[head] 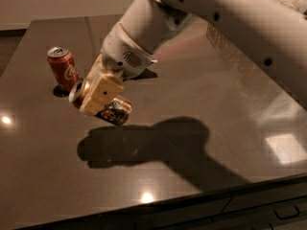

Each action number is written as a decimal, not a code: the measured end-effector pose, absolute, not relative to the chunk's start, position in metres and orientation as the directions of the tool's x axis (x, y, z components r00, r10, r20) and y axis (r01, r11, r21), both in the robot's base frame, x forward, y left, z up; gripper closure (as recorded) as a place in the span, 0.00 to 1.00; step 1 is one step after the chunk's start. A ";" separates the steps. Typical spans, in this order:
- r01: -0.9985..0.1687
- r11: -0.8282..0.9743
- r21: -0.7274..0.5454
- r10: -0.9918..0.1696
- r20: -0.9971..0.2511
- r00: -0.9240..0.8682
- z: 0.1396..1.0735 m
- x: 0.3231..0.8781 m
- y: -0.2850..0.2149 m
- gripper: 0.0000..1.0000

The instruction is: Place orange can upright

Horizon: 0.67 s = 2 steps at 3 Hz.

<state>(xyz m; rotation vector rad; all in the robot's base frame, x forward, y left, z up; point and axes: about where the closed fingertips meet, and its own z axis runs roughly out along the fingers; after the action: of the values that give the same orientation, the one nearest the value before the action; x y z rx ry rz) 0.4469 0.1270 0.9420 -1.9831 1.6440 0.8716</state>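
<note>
The orange can (115, 110), with mottled brown-orange and gold print, lies tilted on its side in the air above the dark table (192, 128). My gripper (98, 94) is shut on the orange can, its cream fingers (102, 93) across the can's middle. The can's silver end (76, 93) points left toward the red can. A dark shadow of the arm and can lies on the table below and to the right.
A plain red cola can (63, 67) stands upright at the left, close behind the held can. My white arm (230, 18) crosses from the upper right. The table's front edge (192, 200) runs along the bottom.
</note>
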 end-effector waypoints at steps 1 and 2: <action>-0.991 -0.131 0.037 -0.562 -0.826 0.043 0.950 0.461 0.094 1.00; -0.999 -0.004 0.043 -0.423 -0.905 -0.037 0.949 0.473 0.061 1.00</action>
<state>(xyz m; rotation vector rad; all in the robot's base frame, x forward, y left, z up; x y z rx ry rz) 0.4734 0.0610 0.9493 -1.5146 1.5507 1.0106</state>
